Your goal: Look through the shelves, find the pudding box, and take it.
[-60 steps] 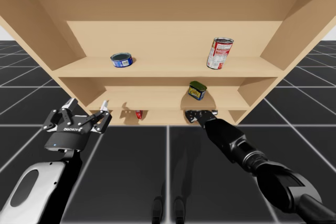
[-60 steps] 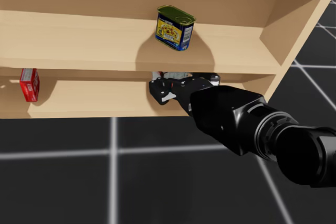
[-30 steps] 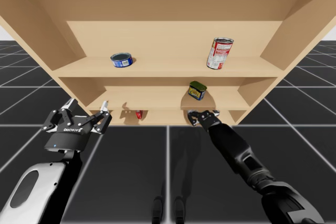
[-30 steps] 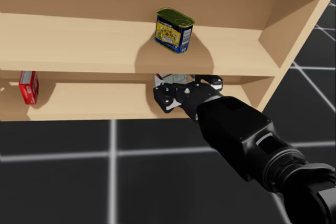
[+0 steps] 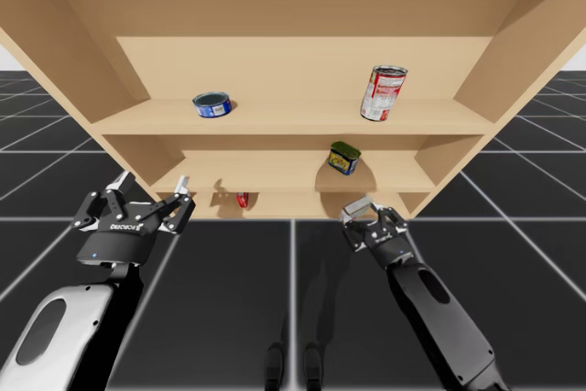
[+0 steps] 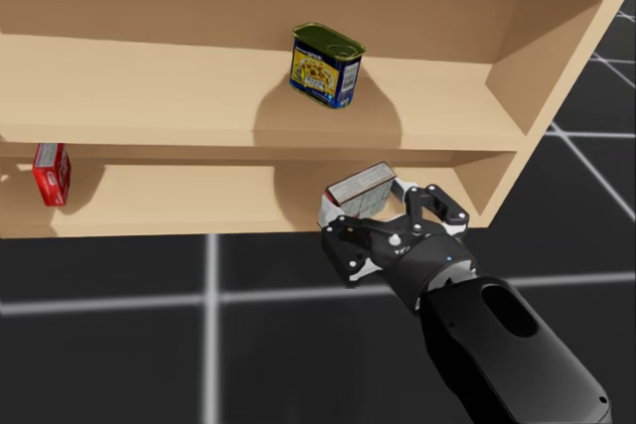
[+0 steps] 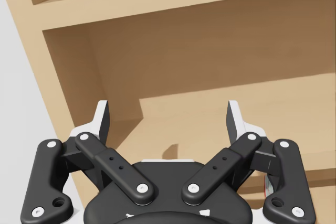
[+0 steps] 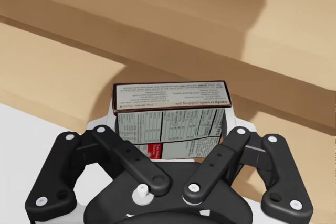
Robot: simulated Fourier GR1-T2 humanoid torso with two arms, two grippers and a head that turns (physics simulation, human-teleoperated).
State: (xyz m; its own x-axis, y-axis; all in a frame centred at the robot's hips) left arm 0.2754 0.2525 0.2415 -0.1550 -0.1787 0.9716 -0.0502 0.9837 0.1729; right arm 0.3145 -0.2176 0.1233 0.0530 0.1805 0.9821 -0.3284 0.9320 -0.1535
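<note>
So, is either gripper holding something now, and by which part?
My right gripper holds the pudding box, with one finger on each of its two narrow sides. My left gripper is open and holds nothing.

Bright, even light meets the pale wooden shelf unit (image 5: 293,121) from the front. The green-lidded blue rectangular tin (image 6: 327,66) throws a soft, rounded shadow behind and below itself. The lower compartments sit dimmer under their boards. In the high view the side walls splay outward.
</note>
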